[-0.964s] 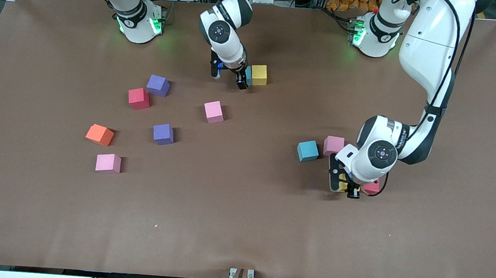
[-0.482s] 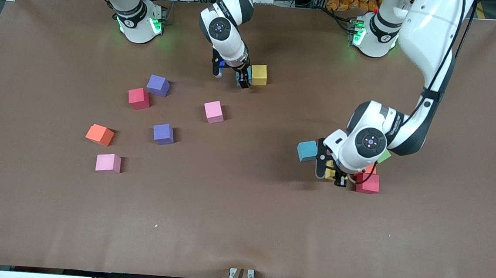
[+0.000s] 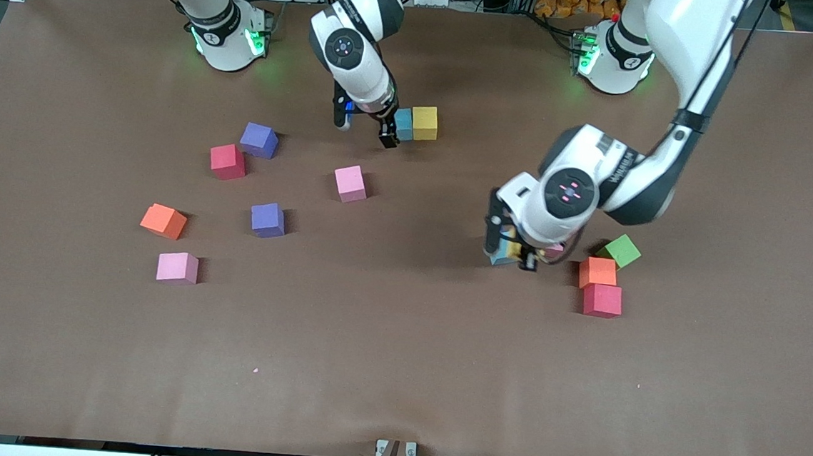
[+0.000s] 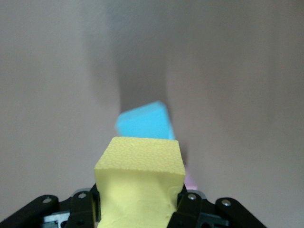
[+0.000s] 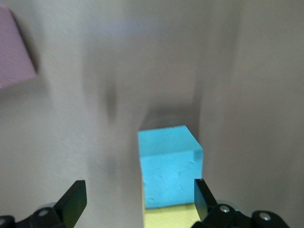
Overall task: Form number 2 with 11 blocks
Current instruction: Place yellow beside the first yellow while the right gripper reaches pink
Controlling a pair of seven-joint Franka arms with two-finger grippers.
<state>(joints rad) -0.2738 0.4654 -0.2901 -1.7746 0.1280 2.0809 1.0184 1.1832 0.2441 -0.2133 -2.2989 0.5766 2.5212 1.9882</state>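
The left gripper (image 3: pixel 515 253) is clamped on a yellow block (image 4: pixel 140 183), up in the air over a light blue block (image 4: pixel 144 121). The right gripper (image 5: pixel 137 202), fingers spread and empty, hangs over the blue and yellow pair (image 3: pixel 414 123) near the robots' bases.

A light blue cube (image 3: pixel 404 124) touches a yellow cube (image 3: pixel 425 123) near the arm bases. Nearer the camera than that pair lie pink (image 3: pixel 350 183), purple (image 3: pixel 259 140), red (image 3: pixel 228 161) and orange cubes (image 3: pixel 164 221). Another yellow cube (image 4: pixel 141 183) hangs clamped above a second blue cube (image 4: pixel 144 121).
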